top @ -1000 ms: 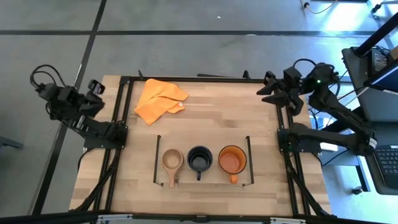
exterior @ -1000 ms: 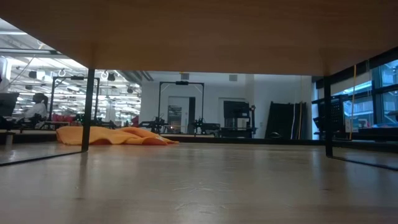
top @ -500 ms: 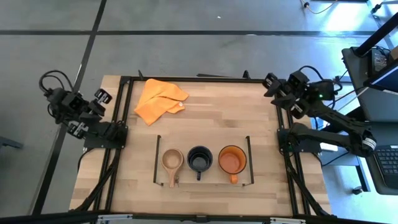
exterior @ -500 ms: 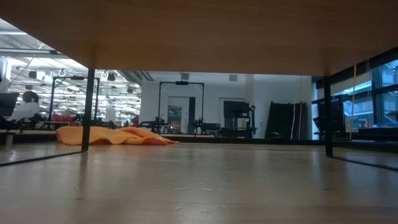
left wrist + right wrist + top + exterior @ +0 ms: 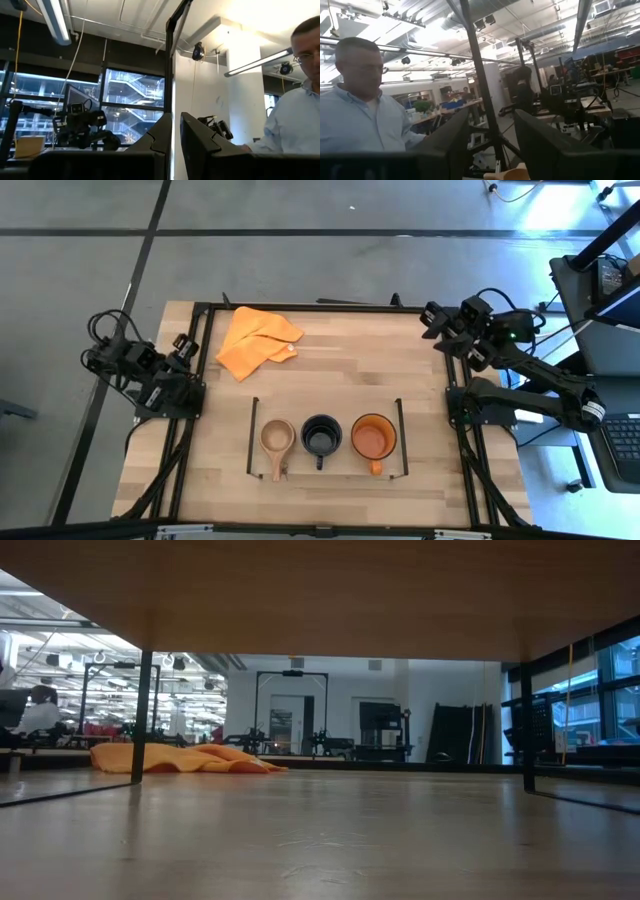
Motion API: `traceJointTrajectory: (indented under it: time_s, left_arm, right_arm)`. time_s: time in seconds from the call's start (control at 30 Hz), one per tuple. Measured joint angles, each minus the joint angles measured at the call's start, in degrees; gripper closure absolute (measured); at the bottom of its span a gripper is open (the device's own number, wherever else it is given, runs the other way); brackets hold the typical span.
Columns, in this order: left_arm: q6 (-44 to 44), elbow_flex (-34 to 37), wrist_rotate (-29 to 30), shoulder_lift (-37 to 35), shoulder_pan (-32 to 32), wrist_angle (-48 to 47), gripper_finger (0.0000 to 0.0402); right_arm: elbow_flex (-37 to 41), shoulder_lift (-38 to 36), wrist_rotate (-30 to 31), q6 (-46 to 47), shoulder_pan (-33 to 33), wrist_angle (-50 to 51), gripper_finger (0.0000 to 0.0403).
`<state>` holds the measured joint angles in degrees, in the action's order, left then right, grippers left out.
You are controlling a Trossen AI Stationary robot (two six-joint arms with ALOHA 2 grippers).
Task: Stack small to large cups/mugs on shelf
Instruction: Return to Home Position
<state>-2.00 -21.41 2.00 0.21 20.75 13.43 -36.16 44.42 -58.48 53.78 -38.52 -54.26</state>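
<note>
Well, you have both arms drawn off to the sides of the table (image 5: 350, 375). Your left gripper (image 5: 184, 346) sits over the black outer frame (image 5: 300, 306) at its own edge, fingers only slightly apart and holding nothing. Your right gripper (image 5: 436, 327) hangs over the opposite edge, fingers partly open, also holding nothing.

The shelf (image 5: 345, 464) lies between the two grippers, well apart from both and closer to the front edge than either. Three cups stand on it in a row. The wooden cup (image 5: 276, 437) is on your left gripper's side, the black mug (image 5: 321, 436) is in the middle, and the orange mug (image 5: 374, 437) is on your right gripper's side. All three handles point away from the grippers, toward the front edge.

An orange cloth (image 5: 256, 340) lies crumpled on the light wood near your left gripper, toward the right one.

Around the table you see grey concrete floor (image 5: 300, 240) crossed by dark lines. From table height the room shows black racks, tall windows and a seated person (image 5: 40, 712) far off. Both wrist views catch a person in a light blue shirt (image 5: 357, 125) close by.
</note>
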Motion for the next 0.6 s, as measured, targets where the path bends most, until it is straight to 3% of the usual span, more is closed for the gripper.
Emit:
traceJointTrajectory:
  time_s: [0.17, 0.6]
  left_arm:
    - [-0.56, 2.33, 0.02, -0.01, 0.0, 2.4, 0.037]
    - [-1.23, 17.47, 0.46, -0.02, 0.02, 24.25, 0.037]
  right_arm:
    - [0.0, 0.0, -1.38, -0.03, 0.0, 0.02, 0.0242]
    - [0.0, 0.15, -1.71, -5.13, 0.0, 0.97, 0.0242]
